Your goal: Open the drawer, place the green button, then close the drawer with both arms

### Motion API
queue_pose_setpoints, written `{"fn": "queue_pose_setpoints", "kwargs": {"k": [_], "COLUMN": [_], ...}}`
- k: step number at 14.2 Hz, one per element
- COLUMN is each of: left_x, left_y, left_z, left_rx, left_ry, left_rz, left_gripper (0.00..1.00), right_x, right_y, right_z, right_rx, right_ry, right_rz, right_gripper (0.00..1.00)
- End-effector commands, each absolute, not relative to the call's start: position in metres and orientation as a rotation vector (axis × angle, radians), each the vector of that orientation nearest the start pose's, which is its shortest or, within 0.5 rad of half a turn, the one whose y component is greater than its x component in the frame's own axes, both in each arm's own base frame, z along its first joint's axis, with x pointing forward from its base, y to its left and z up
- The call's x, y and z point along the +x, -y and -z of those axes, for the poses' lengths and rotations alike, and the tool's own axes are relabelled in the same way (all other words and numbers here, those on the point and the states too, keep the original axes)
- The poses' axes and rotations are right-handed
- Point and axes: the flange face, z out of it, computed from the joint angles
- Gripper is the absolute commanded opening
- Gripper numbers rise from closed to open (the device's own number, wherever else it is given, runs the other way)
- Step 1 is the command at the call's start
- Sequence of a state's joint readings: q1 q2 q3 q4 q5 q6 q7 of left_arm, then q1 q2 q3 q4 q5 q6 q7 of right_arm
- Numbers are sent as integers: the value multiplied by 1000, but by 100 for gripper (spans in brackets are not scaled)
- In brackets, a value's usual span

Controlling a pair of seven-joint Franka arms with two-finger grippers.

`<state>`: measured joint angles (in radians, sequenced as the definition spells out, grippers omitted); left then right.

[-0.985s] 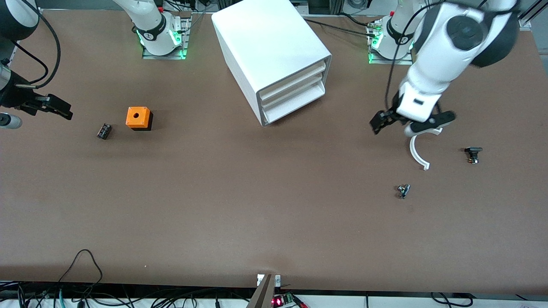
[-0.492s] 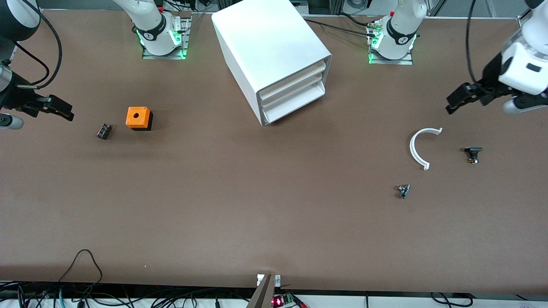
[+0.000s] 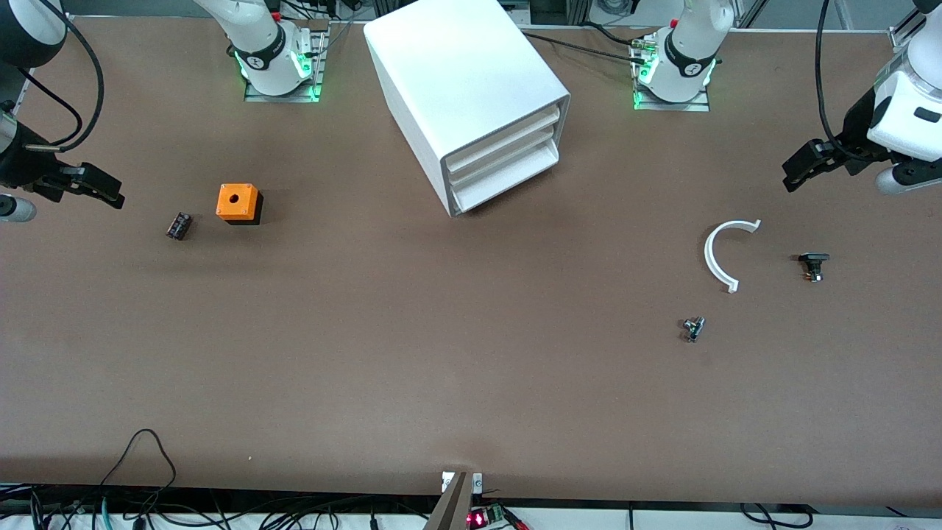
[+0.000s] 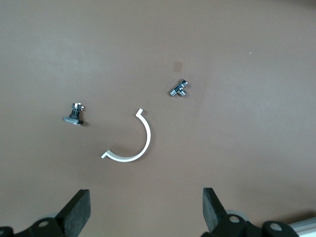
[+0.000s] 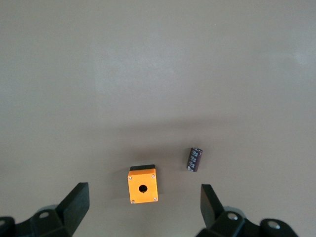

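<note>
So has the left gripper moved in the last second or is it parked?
Yes. The left gripper, open and empty, has swung off the white curved piece toward the left arm's end of the table.

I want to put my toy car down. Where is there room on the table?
Plenty: the wide bare brown table nearer the camera than the cabinet. It is busier around the orange box and the white curved piece, each with small parts beside it.
</note>
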<state>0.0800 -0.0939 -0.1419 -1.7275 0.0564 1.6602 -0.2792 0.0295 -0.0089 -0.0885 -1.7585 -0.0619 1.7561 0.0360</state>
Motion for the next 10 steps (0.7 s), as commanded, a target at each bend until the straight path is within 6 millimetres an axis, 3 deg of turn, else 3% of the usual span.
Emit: {"fn": "queue_pose_setpoints", "kwargs": {"k": [1, 6, 10], "left_x": [535, 532, 532], "left_y": [12, 28, 28], "left_z": [-619, -623, -626], "left_rx": [-3061, -3064, -3066], "left_ry": [151, 109, 107], "left_rz": [44, 12, 16], "left_gripper": [100, 100, 100], "right_x": [559, 560, 560], "right_y": [39, 37, 37], "right_z": [-562, -562, -561], "right_rx": [-3187, -3187, -3187], "right_ry": [-111, -106, -109], "right_rz": [23, 20, 18], "right_gripper": [100, 100, 100]}}
